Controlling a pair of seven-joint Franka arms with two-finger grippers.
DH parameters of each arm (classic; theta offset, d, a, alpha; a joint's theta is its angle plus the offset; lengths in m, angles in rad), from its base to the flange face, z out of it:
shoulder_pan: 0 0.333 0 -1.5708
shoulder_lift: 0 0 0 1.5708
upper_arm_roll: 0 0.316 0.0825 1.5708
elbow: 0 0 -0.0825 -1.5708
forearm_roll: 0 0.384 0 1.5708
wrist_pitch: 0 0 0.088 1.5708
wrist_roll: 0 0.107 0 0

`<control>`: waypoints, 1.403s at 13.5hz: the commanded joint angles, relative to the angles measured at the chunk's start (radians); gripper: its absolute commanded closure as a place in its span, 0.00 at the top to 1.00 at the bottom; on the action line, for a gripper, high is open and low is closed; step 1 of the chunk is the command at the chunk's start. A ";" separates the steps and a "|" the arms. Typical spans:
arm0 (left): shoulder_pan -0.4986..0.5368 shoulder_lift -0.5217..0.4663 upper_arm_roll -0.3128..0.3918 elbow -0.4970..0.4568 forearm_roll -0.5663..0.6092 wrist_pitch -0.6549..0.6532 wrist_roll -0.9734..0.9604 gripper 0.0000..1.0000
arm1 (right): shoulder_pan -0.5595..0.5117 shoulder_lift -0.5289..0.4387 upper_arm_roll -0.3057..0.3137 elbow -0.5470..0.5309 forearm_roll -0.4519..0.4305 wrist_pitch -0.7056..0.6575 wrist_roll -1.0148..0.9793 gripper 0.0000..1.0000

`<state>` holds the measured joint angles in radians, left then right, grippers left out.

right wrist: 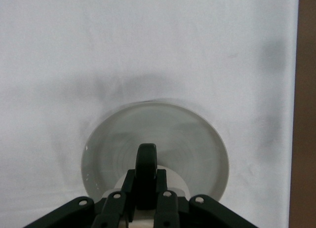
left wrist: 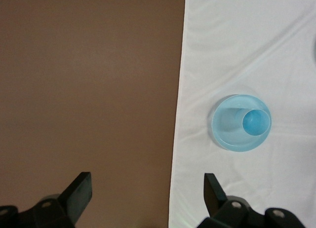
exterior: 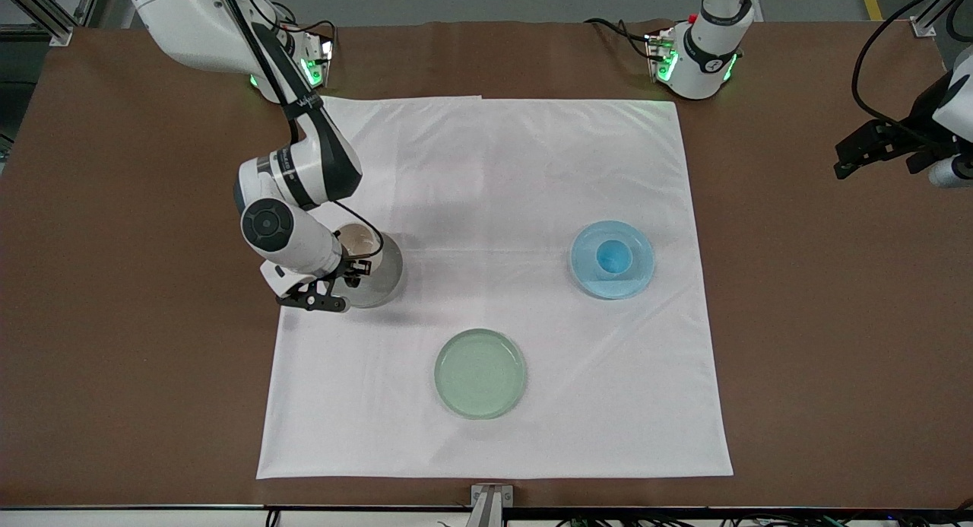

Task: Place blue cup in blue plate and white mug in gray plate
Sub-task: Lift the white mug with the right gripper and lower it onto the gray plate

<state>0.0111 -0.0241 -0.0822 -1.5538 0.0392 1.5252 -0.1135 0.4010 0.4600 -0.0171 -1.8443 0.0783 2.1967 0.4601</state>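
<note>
1. Pinching the mug's (exterior: 359, 243) black handle (right wrist: 146, 170), my right gripper (exterior: 351, 270) has its fingers pressed in on it from both sides, over the gray plate (exterior: 386, 272).
2. I hold the mug above that plate; whether its base touches the plate I cannot tell.
3. My gray plate sits on the white cloth (exterior: 494, 177) toward the right arm's end of the table.
4. My left gripper (left wrist: 148, 196) waits over the brown table (left wrist: 89, 90) past the cloth's edge, fingers spread wide, gripping nothing.
5. I see the blue cup (exterior: 613, 256) standing upright in the blue plate (exterior: 638, 280), toward the left arm's end.
6. A green plate (exterior: 480, 373) lies nearer the front camera, between the two.
</note>
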 commanded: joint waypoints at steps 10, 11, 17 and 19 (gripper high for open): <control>-0.002 -0.005 0.002 0.000 -0.019 -0.003 0.020 1.00 | -0.010 0.101 0.002 0.080 0.020 0.008 0.003 0.05; -0.002 -0.007 0.002 0.000 -0.019 -0.003 0.020 1.00 | -0.010 0.104 0.002 0.082 0.020 0.006 0.003 0.15; -0.002 -0.007 0.002 0.000 -0.019 -0.002 0.020 1.00 | -0.021 0.040 -0.009 0.083 0.017 -0.070 -0.008 1.00; -0.002 -0.005 0.002 0.000 -0.019 0.000 0.020 1.00 | -0.048 -0.041 -0.011 0.092 0.009 -0.176 -0.008 1.00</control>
<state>0.0103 -0.0239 -0.0826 -1.5541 0.0392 1.5256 -0.1134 0.3880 0.5237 -0.0346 -1.7390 0.0789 2.1155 0.4606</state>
